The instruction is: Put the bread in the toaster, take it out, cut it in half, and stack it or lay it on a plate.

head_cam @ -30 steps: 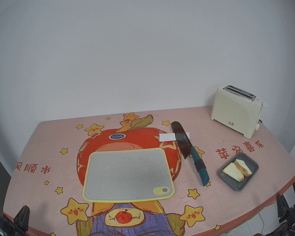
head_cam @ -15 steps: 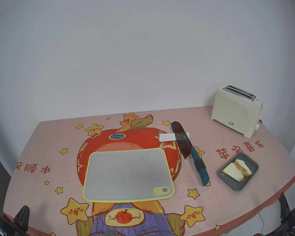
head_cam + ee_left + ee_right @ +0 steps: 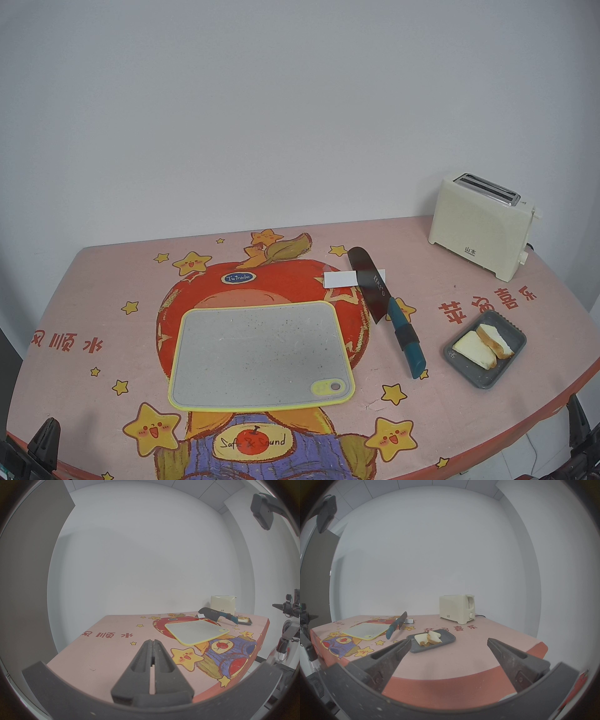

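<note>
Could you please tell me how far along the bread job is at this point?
Done, it seems: two bread pieces lie on the grey plate; the knife lies beside the cutting board. In hand: nothing; the left pincer is shut, the right pincer open, both empty. Left: apparently nothing.

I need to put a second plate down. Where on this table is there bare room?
The widest bare stretch of table lies left of the cutting board, whose own top is bare too. The right side is crowded: knife, plate with bread and toaster share it.
</note>
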Available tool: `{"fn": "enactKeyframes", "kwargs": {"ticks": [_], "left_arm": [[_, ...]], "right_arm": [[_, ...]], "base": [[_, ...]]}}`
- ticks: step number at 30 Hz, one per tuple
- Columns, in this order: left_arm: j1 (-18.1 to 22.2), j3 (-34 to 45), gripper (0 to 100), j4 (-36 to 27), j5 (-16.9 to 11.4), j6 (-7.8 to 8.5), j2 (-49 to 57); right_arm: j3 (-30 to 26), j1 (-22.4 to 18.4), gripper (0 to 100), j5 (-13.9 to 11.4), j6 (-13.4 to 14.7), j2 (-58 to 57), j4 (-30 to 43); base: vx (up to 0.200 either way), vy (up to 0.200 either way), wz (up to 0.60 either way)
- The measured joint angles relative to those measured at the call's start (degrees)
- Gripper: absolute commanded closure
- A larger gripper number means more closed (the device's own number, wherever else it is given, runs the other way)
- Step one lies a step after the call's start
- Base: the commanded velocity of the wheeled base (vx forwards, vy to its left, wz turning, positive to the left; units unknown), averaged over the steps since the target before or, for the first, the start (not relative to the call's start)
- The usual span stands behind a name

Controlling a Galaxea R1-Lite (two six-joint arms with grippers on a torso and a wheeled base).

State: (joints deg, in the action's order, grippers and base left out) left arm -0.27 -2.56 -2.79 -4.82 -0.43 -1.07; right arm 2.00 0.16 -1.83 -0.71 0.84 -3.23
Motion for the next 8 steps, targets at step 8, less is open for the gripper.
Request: {"fn": "enactKeyframes", "kwargs": {"ticks": [8], "left_arm": [[0.0,0.0,100,0.0,0.0,0.00,0.0]], "right_arm": [[-0.9,0.0,0,-0.8,-1.7,0.0,3.9]], "base": [[0.000,0.000,0.00]]}}
